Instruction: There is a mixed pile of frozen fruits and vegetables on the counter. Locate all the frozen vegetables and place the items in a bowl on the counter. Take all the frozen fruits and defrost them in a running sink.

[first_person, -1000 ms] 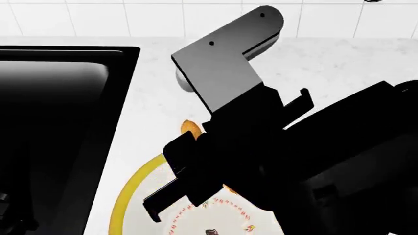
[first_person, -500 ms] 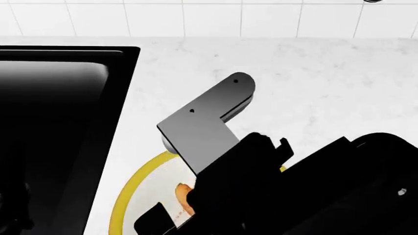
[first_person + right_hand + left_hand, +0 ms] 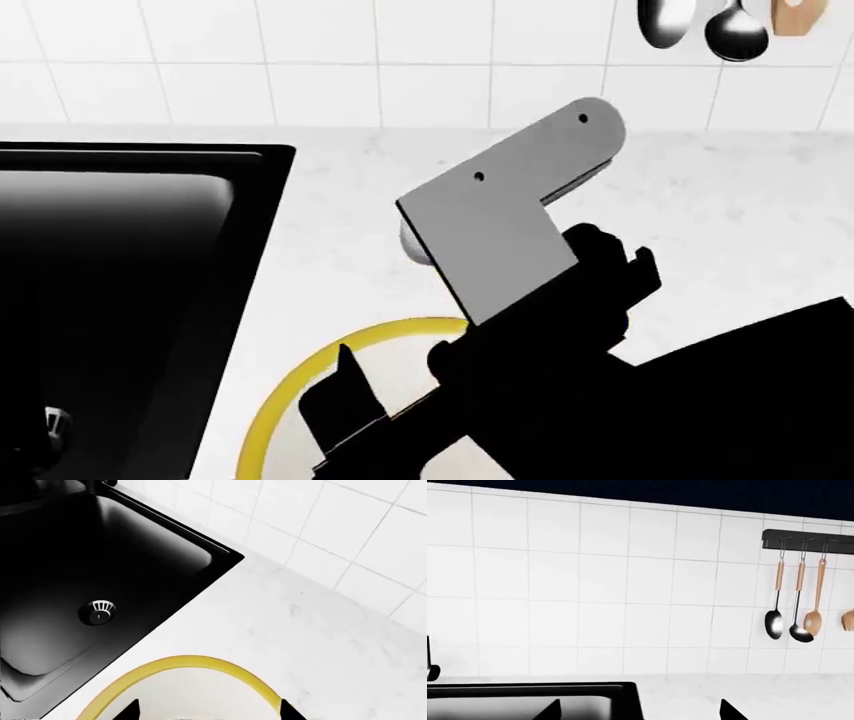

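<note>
The white bowl with a yellow rim (image 3: pixel 193 661) lies on the speckled white counter (image 3: pixel 320 645) just right of the black sink (image 3: pixel 100 555). My right gripper (image 3: pixel 208 712) hangs open right above the bowl, its two dark fingertips wide apart with nothing between them. In the head view the right arm (image 3: pixel 507 230) covers most of the bowl (image 3: pixel 300 395), and one black finger (image 3: pixel 336 405) shows over the rim. My left gripper (image 3: pixel 642 711) is open and empty, facing the tiled wall past the sink's corner (image 3: pixel 527 700). The frozen vegetables and frozen fruits are hidden or out of view.
The sink basin (image 3: pixel 120 280) has a round metal drain (image 3: pixel 99 611). A rack (image 3: pixel 807 537) on the tiled wall carries ladles and wooden spoons (image 3: pixel 800 605). A bit of the black tap (image 3: pixel 430 665) shows at the frame's edge. Bare counter (image 3: pixel 734 220) stretches right of the arm.
The right arm dropped over the bowl, then rose again. The orange carrot seen by the gripper and then inside the bowl no longer shows. The head view has tilted up toward the wall.
</note>
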